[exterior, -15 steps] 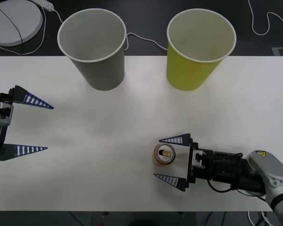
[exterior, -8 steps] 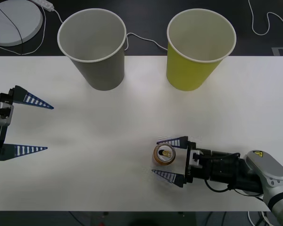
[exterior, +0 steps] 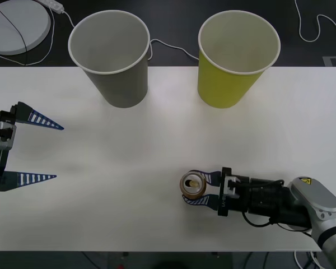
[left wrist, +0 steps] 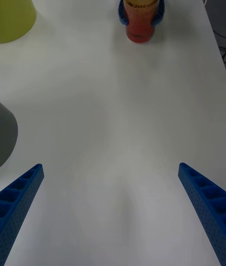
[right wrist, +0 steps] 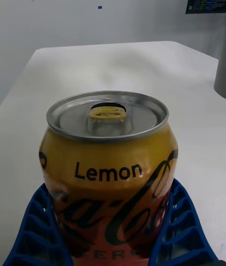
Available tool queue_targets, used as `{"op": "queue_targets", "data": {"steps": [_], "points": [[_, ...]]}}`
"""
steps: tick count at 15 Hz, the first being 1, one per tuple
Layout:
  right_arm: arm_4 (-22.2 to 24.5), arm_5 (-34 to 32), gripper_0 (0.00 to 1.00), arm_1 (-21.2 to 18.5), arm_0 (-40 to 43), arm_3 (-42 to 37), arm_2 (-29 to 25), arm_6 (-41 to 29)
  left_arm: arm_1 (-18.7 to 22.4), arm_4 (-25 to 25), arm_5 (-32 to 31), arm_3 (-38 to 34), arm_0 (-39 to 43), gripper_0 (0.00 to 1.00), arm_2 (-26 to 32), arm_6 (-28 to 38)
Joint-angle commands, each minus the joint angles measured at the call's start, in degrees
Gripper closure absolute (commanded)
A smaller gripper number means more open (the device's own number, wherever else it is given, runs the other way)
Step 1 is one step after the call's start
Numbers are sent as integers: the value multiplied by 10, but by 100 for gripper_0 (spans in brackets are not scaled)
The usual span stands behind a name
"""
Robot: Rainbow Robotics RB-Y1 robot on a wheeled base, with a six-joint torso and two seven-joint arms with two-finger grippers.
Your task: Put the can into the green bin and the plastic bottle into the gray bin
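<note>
Right gripper [exterior: 200,189] pinching can [exterior: 194,184] upright on table; gray bin [exterior: 110,56], green bin [exterior: 237,56] empty.

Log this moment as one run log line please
right gripper: shut on can, upright on table | left gripper: open, idle at left | green bin, gray bin: upright

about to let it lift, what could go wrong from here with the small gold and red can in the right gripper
1. The right gripper holds the small gold and red drink can low on its sides; it might tip when lifted.
2. The yellow-green paper cup and the gray paper cup stand side by side; a low carry could clip a rim.
</note>
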Motion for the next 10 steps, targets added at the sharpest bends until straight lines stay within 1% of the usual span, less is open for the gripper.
{"op": "queue_targets", "data": {"steps": [1,4,6,8,10], "points": [[11,1,100,-16,1,-34,0,-44,0,0,0,0,0,0,0,0],[59,9,100,-41,18,-114,-20,-126,0,0,0,0,0,0,0,0],[97,10,100,-53,32,-166,-43,-185,0,0,0,0,0,0,0,0],[145,10,100,-68,48,-227,-69,-255,0,0,0,0,0,0,0,0],[178,8,100,-83,63,-282,-93,-323,0,0,0,0,0,0,0,0]]}}
